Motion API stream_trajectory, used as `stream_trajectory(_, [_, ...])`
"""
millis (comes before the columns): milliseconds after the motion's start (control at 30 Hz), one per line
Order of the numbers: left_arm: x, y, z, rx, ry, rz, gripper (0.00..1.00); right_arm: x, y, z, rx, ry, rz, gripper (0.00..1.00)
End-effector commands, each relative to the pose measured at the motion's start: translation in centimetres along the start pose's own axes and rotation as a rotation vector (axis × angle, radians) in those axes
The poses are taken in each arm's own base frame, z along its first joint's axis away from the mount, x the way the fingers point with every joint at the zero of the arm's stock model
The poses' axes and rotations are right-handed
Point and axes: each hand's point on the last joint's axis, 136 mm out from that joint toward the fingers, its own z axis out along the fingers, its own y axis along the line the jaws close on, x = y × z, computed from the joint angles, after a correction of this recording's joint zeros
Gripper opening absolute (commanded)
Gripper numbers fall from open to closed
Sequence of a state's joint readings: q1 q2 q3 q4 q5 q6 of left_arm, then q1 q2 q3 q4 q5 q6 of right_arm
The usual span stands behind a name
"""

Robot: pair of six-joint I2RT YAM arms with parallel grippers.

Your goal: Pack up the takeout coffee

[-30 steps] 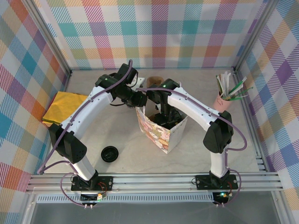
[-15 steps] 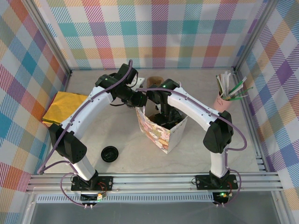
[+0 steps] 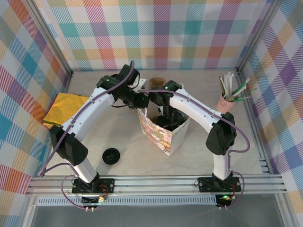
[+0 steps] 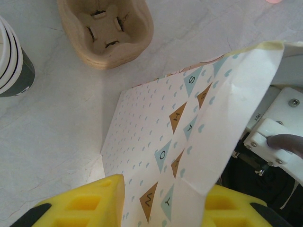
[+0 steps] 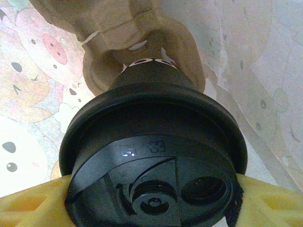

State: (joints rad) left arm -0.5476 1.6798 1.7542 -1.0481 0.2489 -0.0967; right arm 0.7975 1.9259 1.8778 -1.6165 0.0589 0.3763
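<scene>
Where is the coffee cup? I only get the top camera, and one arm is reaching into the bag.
Observer: The takeout coffee is down inside the paper bag, its base sitting in a brown cup carrier.
Operator: Is the right hand holding it?
Observer: Yes. The right gripper has its yellow fingers pressed against both sides of the black lid.
Operator: What's the left one doing?
Observer: The left gripper has the bag's wall between its fingers.
</scene>
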Motion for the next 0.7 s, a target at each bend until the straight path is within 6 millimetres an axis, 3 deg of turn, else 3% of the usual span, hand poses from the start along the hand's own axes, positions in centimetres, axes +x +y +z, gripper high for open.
stream_trajectory(0, [0.77,-0.24,-0.81,-0.004,0.004,-0.003,0.34,1.37,-0.49,0.43,0.018,0.079,0.008,0.71])
stream_trajectory(667, [0.71,-0.35,-0.73,0.004,0.003,-0.003,0.34,1.15,-0.41,0.21,0.016,0.071,0.008,0.71])
